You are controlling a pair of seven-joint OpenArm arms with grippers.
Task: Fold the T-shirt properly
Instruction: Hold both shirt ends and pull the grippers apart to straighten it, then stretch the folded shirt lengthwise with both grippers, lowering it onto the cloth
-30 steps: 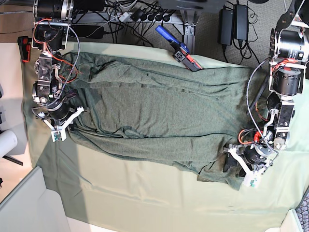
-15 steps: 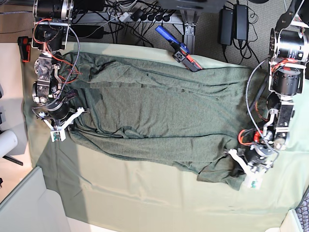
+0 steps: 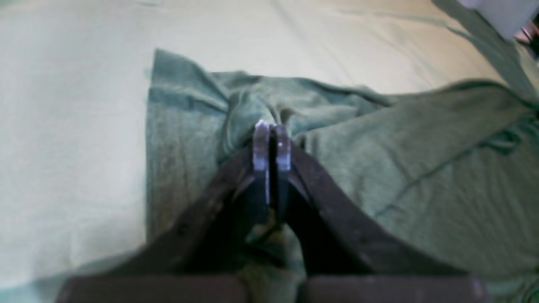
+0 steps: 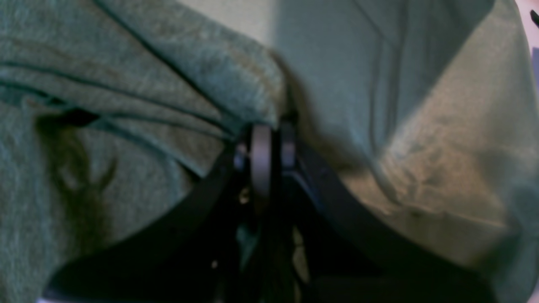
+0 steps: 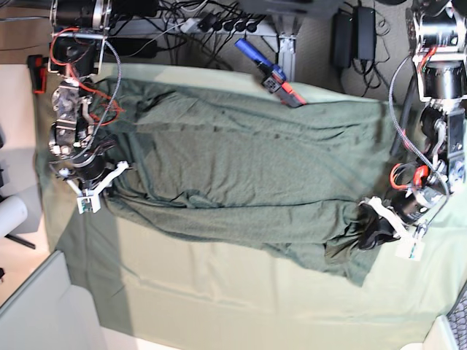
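Observation:
The dark olive T-shirt [image 5: 241, 168] lies spread and wrinkled across the pale green table cloth [image 5: 219, 299]. At its lower right corner, my left gripper [image 5: 376, 232] is shut on a bunched fold of it. In the left wrist view the fingertips [image 3: 261, 143] press together with T-shirt [image 3: 421, 168] fabric puckered around my left gripper [image 3: 271, 136]. At the shirt's left edge, my right gripper [image 5: 102, 188] is also shut. The right wrist view shows my right gripper [image 4: 269, 143] with its jaws together, pinching a fold of the T-shirt [image 4: 105, 84].
A blue and red tool [image 5: 271, 74] lies at the table's back edge, beside the shirt. Cables and power bricks [image 5: 354, 33] sit beyond it. A white panel [image 5: 36, 306] borders the lower left corner. Bare cloth [image 3: 63, 126] stretches along the front.
My left gripper has closed on the shirt's lower right corner and shifted right, gathering the fabric into a bunch. The right arm has stayed put.

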